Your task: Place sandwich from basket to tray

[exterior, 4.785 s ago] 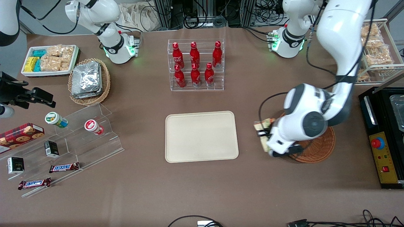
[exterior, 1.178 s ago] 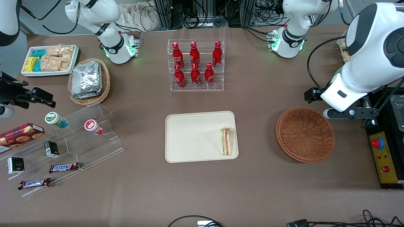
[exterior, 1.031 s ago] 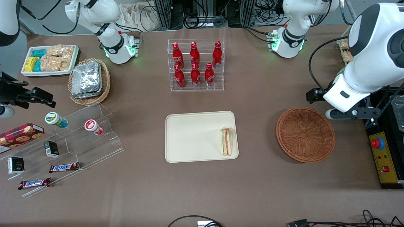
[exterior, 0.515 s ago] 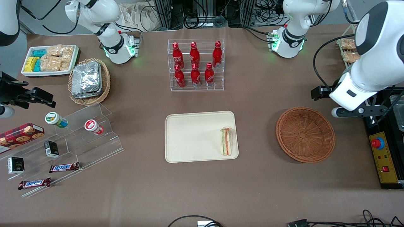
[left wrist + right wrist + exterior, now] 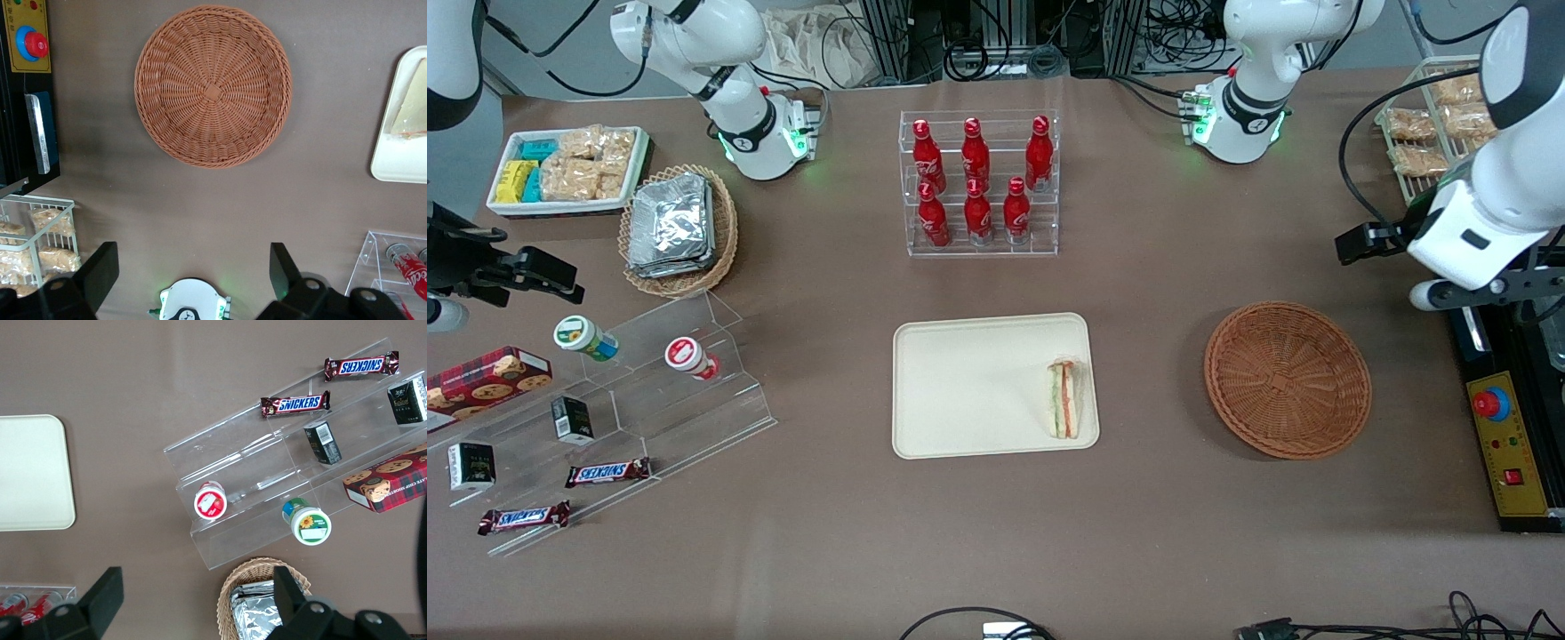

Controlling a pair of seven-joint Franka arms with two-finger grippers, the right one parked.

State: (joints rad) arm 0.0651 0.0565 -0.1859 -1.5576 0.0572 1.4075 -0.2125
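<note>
My gripper (image 5: 190, 277) hangs high above the table toward my end of it, farther from the front camera than the basket (image 5: 1288, 380), its fingers (image 5: 100, 270) spread wide and holding nothing. The sandwich (image 5: 1064, 399) lies on the tray (image 5: 969, 387), close against the rim nearest the basket, and the basket is bare. As I judge it, the placing is done and this is the retreat; the next move calls only for parking the arm. Around me are a wire rack of snack packets (image 5: 1436, 133) and a black control box (image 5: 1507, 418) with a red button, both near my wrist, so those are what I must clear. The bottle rack (image 5: 978, 182) stands well apart. The sandwich seems to stand on its edge, though I cannot be sure.
</note>
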